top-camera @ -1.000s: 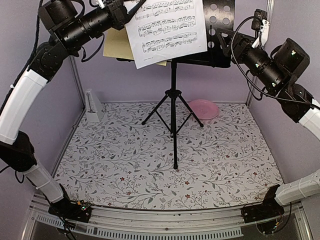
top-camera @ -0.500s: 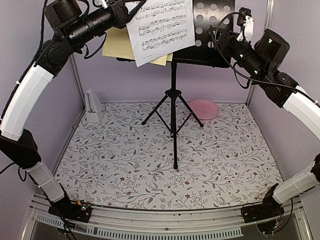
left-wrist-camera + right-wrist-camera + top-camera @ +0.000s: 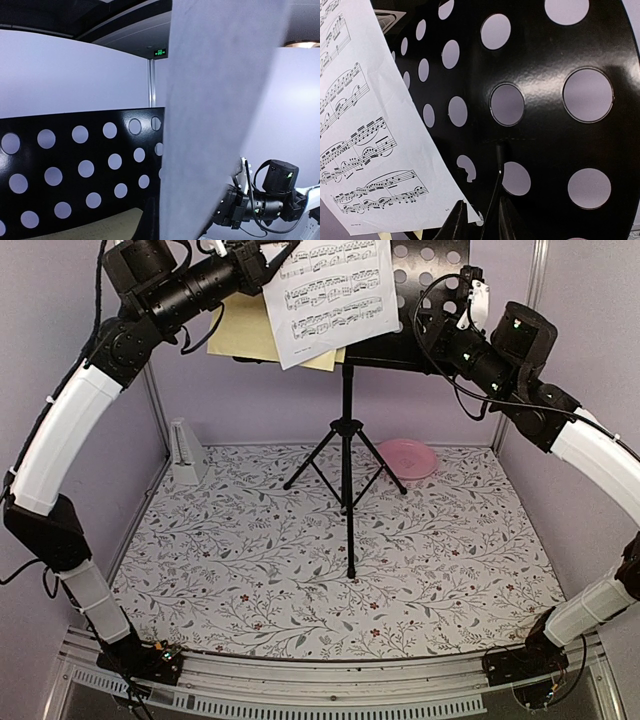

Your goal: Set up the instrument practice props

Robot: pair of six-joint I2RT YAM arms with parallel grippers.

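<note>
Right wrist: thin page-holder arm of music stand (image 3: pixel 545 140) sits within right hand (image 3: pixel 482 212).

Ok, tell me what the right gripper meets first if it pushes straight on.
The music stand: its black perforated desk is dead ahead of the right gripper, probably close. The white page hangs off that line.

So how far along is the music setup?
Done: music stand upright, yellowish page on it. In hand: left pincer holds the white page askew over the stand; right pincer is by the stand's edge. Left: seat that page, perhaps reposition the metronome by the wall.
</note>
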